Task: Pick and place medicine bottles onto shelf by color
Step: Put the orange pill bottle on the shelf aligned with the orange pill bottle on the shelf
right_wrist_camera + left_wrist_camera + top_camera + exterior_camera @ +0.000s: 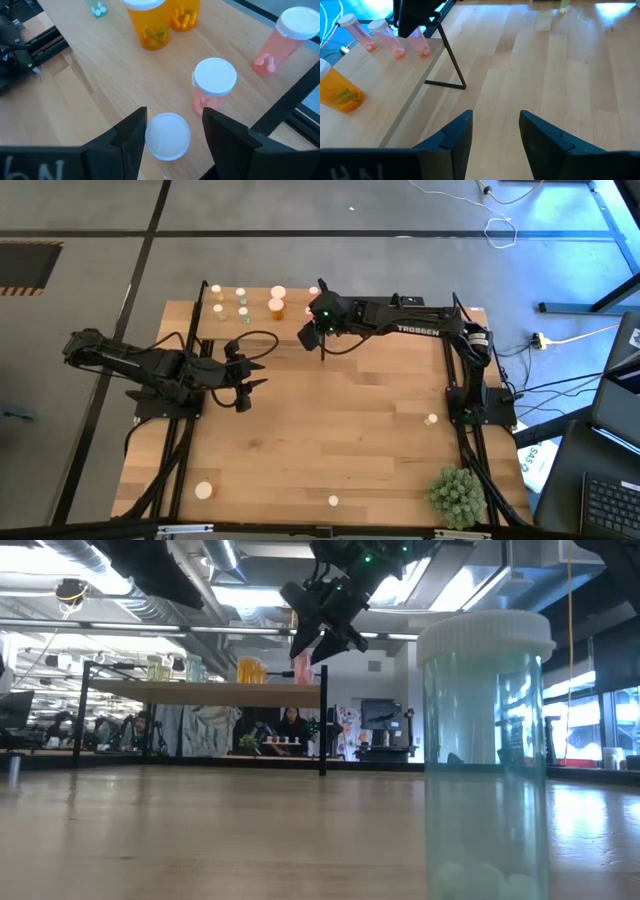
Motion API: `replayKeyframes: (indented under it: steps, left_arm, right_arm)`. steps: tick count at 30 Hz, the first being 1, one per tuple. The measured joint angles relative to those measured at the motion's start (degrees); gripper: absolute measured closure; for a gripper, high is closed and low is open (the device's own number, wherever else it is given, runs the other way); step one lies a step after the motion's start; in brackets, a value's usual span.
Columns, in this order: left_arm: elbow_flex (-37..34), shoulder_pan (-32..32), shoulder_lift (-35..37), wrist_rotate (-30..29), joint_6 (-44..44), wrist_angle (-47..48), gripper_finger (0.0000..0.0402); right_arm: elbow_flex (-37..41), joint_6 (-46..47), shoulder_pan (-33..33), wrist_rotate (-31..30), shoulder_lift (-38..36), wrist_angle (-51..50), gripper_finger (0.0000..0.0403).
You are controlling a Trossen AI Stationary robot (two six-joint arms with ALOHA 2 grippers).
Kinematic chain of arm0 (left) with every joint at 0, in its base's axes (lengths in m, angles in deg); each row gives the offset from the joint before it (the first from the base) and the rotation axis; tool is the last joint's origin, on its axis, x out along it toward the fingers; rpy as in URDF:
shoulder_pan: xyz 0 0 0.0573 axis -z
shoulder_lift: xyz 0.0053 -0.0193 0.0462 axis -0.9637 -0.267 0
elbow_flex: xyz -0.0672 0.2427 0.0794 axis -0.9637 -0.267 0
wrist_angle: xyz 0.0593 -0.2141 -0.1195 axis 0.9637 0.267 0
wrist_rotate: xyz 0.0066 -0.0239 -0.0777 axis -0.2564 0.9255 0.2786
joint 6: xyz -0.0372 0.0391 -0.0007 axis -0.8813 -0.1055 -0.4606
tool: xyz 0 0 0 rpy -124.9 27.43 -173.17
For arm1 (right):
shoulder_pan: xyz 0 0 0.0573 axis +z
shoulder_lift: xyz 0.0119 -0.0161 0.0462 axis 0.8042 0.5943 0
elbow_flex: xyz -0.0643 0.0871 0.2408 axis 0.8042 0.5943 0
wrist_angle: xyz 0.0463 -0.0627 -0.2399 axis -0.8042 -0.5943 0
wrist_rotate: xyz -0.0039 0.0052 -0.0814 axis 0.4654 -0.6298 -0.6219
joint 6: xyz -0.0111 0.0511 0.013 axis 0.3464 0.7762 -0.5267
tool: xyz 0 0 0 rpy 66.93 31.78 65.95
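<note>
"TROSSEN" (white letters) on right arm (420, 328)

My high camera looks straight down on the whole table (330, 440). My low one sits at tabletop height, facing the shelf (200, 692); the right wrist camera looks closely down on that shelf too, the left one mostly across the bare table.

Spiky green plant ball (457, 496) — table (330, 430) corner

Right pincer (310, 337) parted; left pincer (250, 385) open, arm extended inward
</note>
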Motion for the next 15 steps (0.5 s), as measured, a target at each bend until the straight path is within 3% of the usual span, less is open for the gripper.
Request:
replayKeyframes:
  steps: [15]
  left_arm:
    - [0.0,0.0,0.0,0.0,0.0,0.1,0.0246]
  right_arm:
    - [0.0,-0.5,0.1,2.3,0.0,3.4,0.0208]
